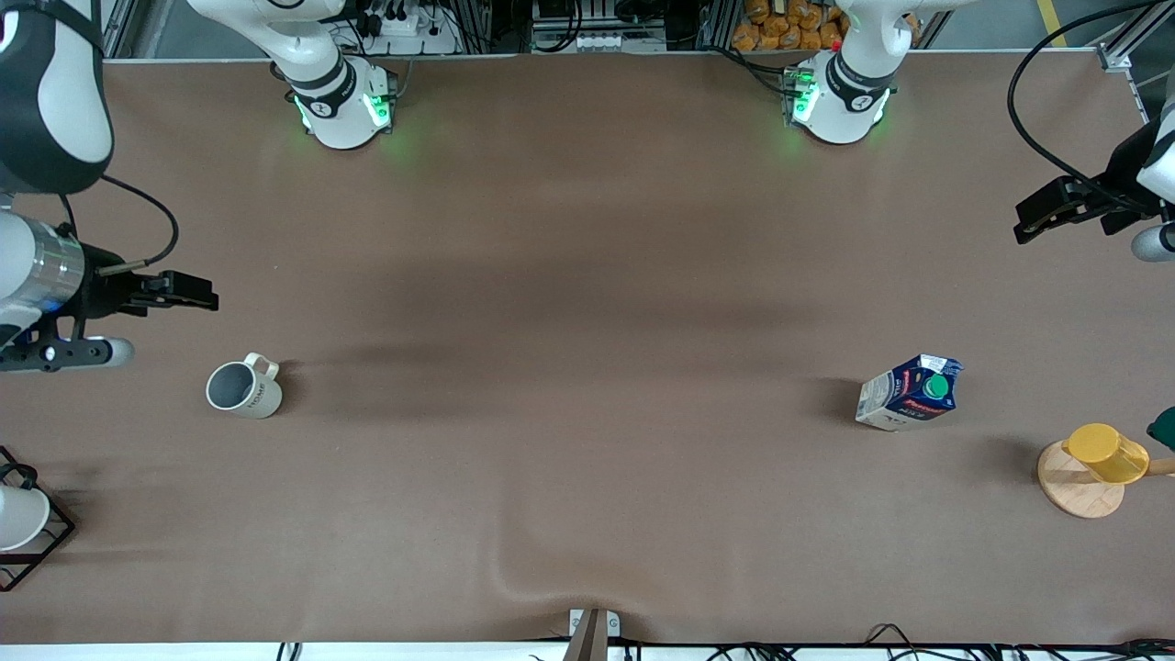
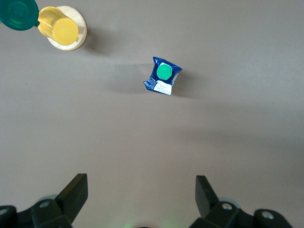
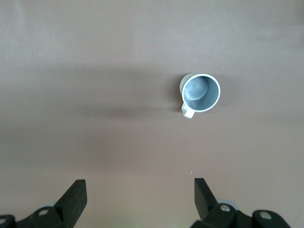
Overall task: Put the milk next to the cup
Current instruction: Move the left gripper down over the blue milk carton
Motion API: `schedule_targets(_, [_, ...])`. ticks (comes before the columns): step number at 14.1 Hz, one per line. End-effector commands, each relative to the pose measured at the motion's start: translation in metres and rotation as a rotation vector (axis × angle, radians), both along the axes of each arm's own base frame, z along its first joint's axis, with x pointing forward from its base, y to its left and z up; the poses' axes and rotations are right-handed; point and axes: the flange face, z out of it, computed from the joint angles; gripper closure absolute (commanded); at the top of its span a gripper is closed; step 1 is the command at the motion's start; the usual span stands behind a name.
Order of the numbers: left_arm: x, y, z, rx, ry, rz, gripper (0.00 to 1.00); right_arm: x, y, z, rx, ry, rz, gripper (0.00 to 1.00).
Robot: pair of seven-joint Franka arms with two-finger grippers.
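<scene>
Left pincer (image 2: 137, 199) agape — milk (image 1: 909, 392) near yellow cup (image 1: 1106, 453)

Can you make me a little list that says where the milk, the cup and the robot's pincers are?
milk: upright on the table, toward the left arm's end
cup: upright, empty, toward the right arm's end, apart from the milk
left pincer: open, up in the air, holding nothing
right pincer: open, up in the air, holding nothing
yellow cup: hanging on a wooden stand near the milk

a brown table (image 1: 587, 275) filled the view, softly shadowed, with cables (image 1: 918, 635) along its near edge.
</scene>
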Motion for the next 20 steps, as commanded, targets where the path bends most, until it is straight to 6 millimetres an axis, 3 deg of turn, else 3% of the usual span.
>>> schedule_targets(1, [0.0,0.001,0.005,-0.011,0.004,-0.031,0.0,-0.033,-0.002,0.009,-0.019,-0.074,-0.016,0.0])
schedule_targets(7, [0.005,-0.003,-0.003,-0.043,0.019,-0.034,0.0,-0.06,-0.006,0.044,-0.017,-0.102,-0.024,0.0])
schedule_targets(10, [0.036,0.004,-0.054,-0.049,0.084,-0.06,0.0,-0.054,-0.003,0.046,-0.016,-0.136,-0.019,0.0])
schedule_targets(13, [0.07,0.016,-0.096,-0.073,0.047,-0.229,0.0,-0.052,-0.002,0.046,-0.013,-0.148,-0.018,0.0])
schedule_targets(17, [0.086,0.006,-0.129,-0.062,0.061,-0.25,0.0,-0.039,-0.019,0.018,-0.01,-0.104,-0.036,0.0])
schedule_targets(19, [0.096,0.008,-0.145,-0.055,0.048,-0.254,0.0,-0.029,-0.046,-0.004,-0.005,-0.091,0.023,0.0])
schedule_targets(20, [0.102,0.009,-0.152,-0.03,0.036,-0.262,0.0,-0.021,-0.071,-0.02,0.003,-0.089,0.057,0.0])
